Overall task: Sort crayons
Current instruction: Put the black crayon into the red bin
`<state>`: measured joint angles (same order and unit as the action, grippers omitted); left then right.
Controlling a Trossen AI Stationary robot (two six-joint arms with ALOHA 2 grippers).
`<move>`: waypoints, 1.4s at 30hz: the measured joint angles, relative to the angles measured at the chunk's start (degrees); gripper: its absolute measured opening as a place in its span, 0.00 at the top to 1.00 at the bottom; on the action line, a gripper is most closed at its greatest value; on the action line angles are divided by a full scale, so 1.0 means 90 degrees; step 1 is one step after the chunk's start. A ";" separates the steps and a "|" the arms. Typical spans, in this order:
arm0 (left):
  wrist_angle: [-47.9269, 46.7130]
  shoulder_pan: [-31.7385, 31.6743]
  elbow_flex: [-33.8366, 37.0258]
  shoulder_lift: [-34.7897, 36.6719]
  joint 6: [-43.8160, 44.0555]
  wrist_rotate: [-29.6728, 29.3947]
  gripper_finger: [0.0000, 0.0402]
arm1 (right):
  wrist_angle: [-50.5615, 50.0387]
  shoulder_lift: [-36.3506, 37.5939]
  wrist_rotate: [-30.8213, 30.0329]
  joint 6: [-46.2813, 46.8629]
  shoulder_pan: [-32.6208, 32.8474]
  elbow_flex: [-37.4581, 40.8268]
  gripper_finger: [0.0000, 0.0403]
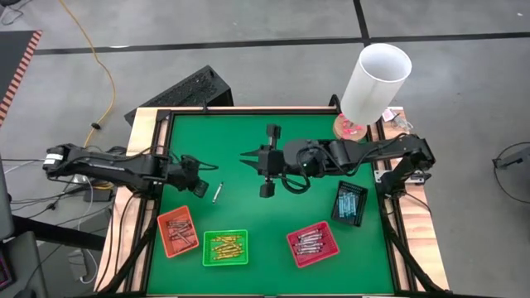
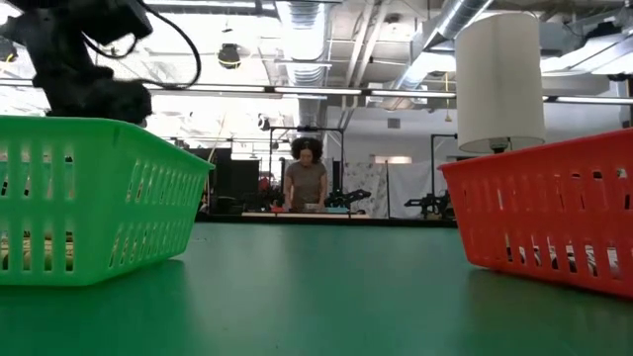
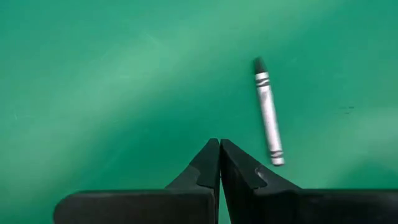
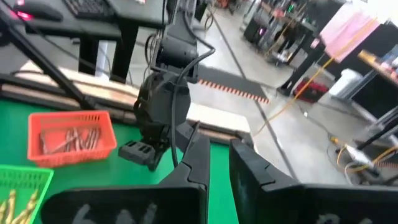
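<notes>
A silvery grey crayon (image 1: 217,193) lies flat on the green mat, and it shows alone in the left wrist view (image 3: 268,112). My left gripper (image 1: 204,187) is shut and empty just left of it, hovering low with its fingertips (image 3: 219,144) beside the crayon, not touching. My right gripper (image 1: 247,158) is over the middle of the mat, level and pointing toward the table's left, with a narrow gap between its fingers (image 4: 221,143); it is empty. Reddish-brown crayons lie in the orange tray (image 1: 176,232), yellow-gold in the green tray (image 1: 225,247), silvery in the red tray (image 1: 313,243), light blue in the black tray (image 1: 349,203).
The orange, green and red trays stand in a row along the mat's near side, the black tray farther back by the right edge. A white cylinder (image 1: 375,83) stands at the far right corner. A wooden frame (image 1: 149,124) borders the mat. In the low view a person (image 2: 306,178) stands far behind the table.
</notes>
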<state>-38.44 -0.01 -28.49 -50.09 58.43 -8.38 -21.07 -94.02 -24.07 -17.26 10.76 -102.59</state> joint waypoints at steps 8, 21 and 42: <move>0.0992 -0.0040 0.0000 -0.1264 -0.0183 0.0196 1.00 | -0.0485 -0.0002 -0.0008 0.0220 0.0013 0.0002 0.86; 0.2359 -0.0039 -0.0002 -0.2606 -0.0323 0.1002 1.00 | -0.0587 -0.0003 -0.0008 0.0265 0.0013 0.0002 0.86; 0.3954 -0.0069 -0.0224 -0.2722 -0.0657 0.1216 1.00 | -0.2244 -0.0006 0.0198 0.0101 0.0011 0.0019 0.86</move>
<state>-2.86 -0.63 -30.51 -74.59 52.53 2.56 -41.27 -94.07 -22.28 -16.35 10.85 -102.41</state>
